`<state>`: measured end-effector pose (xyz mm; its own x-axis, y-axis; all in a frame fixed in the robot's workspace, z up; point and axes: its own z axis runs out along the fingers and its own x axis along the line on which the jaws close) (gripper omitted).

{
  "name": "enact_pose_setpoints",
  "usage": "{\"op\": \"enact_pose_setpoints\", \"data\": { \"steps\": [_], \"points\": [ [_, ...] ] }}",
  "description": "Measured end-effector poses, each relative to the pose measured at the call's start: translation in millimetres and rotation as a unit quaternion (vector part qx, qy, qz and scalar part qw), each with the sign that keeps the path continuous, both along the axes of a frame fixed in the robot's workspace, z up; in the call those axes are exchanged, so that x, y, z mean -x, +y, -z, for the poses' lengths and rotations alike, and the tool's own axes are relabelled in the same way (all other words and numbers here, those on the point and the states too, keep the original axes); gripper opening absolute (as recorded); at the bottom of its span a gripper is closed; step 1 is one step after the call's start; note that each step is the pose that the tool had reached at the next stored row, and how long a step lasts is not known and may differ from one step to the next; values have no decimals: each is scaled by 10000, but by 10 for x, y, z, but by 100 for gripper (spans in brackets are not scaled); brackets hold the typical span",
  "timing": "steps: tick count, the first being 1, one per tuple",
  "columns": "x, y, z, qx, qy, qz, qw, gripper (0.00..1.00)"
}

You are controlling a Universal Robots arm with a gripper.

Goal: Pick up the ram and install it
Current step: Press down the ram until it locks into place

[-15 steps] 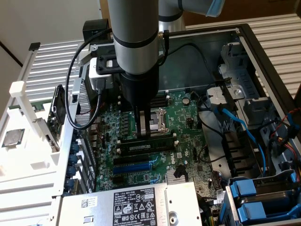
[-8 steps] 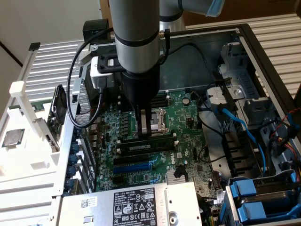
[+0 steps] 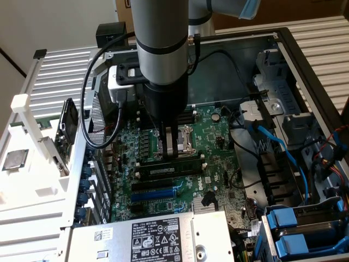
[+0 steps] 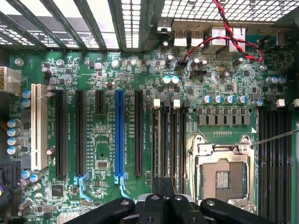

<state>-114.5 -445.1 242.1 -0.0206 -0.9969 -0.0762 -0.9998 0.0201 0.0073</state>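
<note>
One arm is at work, so no choice of arm is open. It comes straight down into the open computer case, its last section upright above the middle of the motherboard (image 3: 218,143) (the wrist camera looks flat onto the board).

The gripper (image 3: 175,154) has its fingers drawn fully together. No gap is seen between them in the exterior view, and in the wrist view the gripper (image 4: 163,199) is seen as one dark block of closed fingers. Nothing is seen clamped between them.

The ram (image 3: 163,170) is found standing on edge in one of the memory slots (image 4: 169,140), beside the processor socket (image 4: 223,175) on the side nearer the blue expansion slot (image 3: 155,192). Its white label is turned toward the exterior camera. Its long axis is laid along the slot, running from the exterior view's left to the exterior view's right, parallel to the expansion slots and across the line of the fingers.

From the fingertips the ram lies directly below and slightly toward the exterior camera, near the middle of its length. Whether the tips are touching its upper edge or are held just above it cannot be told. The stick is judged to be already in its slot; whether it is pressed fully home cannot be seen.
</note>
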Motion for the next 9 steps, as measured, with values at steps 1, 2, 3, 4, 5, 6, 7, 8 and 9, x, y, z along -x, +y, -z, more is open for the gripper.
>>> {"op": "enact_pose_setpoints", "data": {
  "steps": [1,2,3,4,5,6,7,8,9],
  "points": [
    [0,0,0,0,0,0,10000,11],
    [-3,0,0,0,0,1,10000,11],
    [-13,0,2,0,0,0,10000,11],
    [-20,0,4,0,0,0,10000,11],
    [-25,0,6,0,0,0,10000,11],
    [-25,0,8,1,1,0,10000,11],
    [-26,1,10,1,1,0,10000,11],
    [-30,2,14,0,0,0,10000,11],
    [-30,2,20,0,0,0,10000,11]
  ]
}}
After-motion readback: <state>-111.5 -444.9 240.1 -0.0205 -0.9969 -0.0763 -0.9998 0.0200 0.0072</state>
